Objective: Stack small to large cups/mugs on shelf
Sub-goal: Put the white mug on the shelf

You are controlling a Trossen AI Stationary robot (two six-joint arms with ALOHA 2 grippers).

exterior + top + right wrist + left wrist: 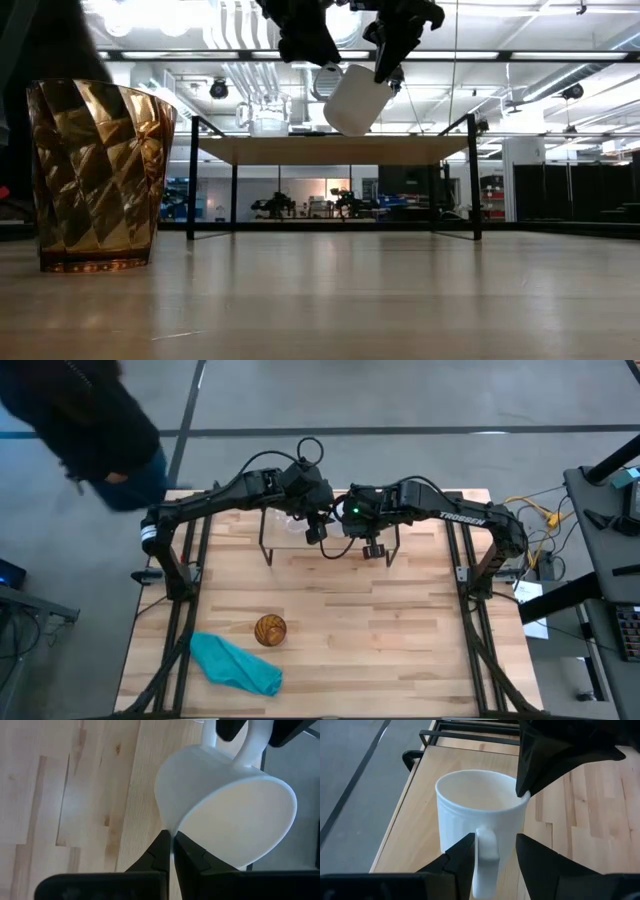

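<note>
A white ceramic mug (358, 98) hangs tilted in the air above the low shelf (300, 150). My right gripper (173, 840) is shut on its rim. My left gripper (495, 842) is open, its two fingers standing on either side of the mug's handle (487, 847); I cannot tell whether they touch it. A tiny clear glass cup (268, 118) stands on the shelf's board, left of the mug. The amber-brown patterned cup (270, 630) stands upright on the tabletop, toward the near edge. My right gripper pinches the mug's rim (172, 831), one finger inside the mug and one outside on the wall, on the side away from the handle. The fingers come from above, slanting down. The mug is lifted clear of the shelf and tilted, its base lower than its mouth.
A teal cloth (235, 665) lies crumpled near the table's front left, next to the amber cup. The shelf's thin black legs (190, 180) stand on the far half of the table. A person in dark clothes (90, 430) is beyond the table's far left corner.
</note>
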